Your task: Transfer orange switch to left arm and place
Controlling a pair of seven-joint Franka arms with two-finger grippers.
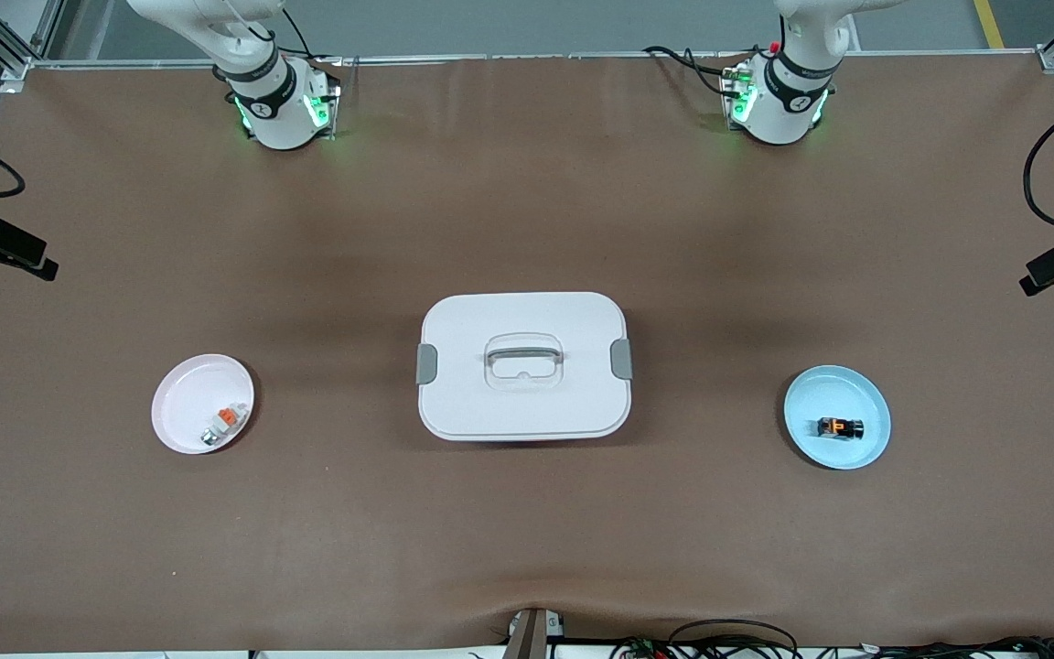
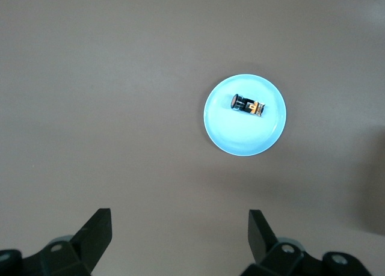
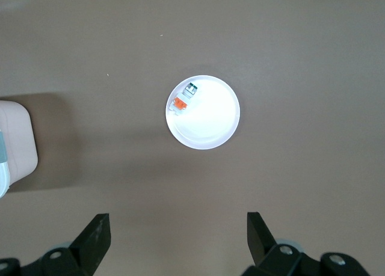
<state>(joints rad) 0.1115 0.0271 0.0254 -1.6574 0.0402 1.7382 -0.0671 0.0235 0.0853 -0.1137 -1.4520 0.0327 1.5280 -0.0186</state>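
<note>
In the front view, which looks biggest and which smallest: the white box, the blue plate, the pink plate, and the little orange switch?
1. White box, largest by far.
2. Blue plate and pink plate: they look about alike, so no ranking between them.
3. Orange switch, smallest, lying on the pink plate.

no readable text, labels or numbers anywhere

Both arms are waiting, raised high above the table. The left arm (image 1: 788, 87) is rising from its base at the table's edge farthest from the front camera, toward one end; the right arm (image 1: 262, 87) is rising from that same edge toward the other end. The left gripper (image 2: 180, 243) is hanging wide apart, pointing down. The right gripper (image 3: 178, 243) is doing likewise.
</note>
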